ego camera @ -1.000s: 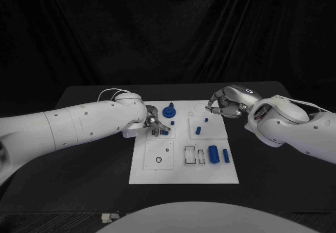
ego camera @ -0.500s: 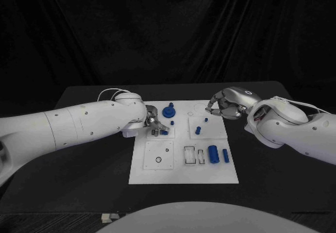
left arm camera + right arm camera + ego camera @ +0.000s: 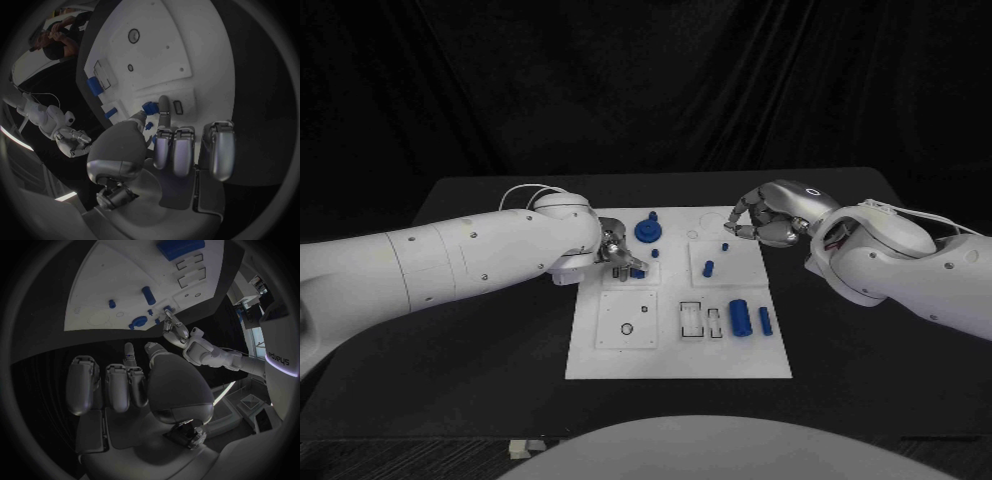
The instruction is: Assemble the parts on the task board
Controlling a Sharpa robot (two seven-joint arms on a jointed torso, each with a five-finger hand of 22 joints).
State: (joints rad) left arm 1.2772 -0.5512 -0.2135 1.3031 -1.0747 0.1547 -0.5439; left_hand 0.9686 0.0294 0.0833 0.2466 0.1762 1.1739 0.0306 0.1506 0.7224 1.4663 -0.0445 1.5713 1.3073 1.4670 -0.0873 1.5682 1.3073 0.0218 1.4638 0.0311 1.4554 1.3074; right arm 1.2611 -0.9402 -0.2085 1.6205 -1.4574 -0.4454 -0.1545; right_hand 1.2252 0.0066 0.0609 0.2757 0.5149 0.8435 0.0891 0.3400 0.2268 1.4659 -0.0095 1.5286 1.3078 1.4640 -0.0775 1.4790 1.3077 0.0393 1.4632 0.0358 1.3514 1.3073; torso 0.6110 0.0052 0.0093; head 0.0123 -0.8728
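Observation:
The white task board (image 3: 678, 345) lies mid-table. My left hand (image 3: 617, 256) is low over the board's left part and pinches a small blue part (image 3: 636, 271) (image 3: 150, 106) between thumb and one finger (image 3: 164, 106), clear of the board's surface. My right hand (image 3: 762, 224) hovers at the board's far right edge with its fingers (image 3: 117, 385) curled in and nothing visible in them. A small blue peg (image 3: 727, 245) stands just in front of it. A blue knob (image 3: 648, 231), two more pegs (image 3: 708, 268) (image 3: 655, 253) and two blue cylinders (image 3: 738, 320) (image 3: 764, 320) are on the board.
Empty outlined slots (image 3: 692, 318) and a panel with a small hole (image 3: 626, 328) take up the board's near half. Bare black table (image 3: 488, 340) surrounds the board on both sides. A thin white cable (image 3: 516, 190) loops over my left wrist.
My right hand has stayed in place at the board's far corner. My left hand stays on the small blue part with almost no movement.

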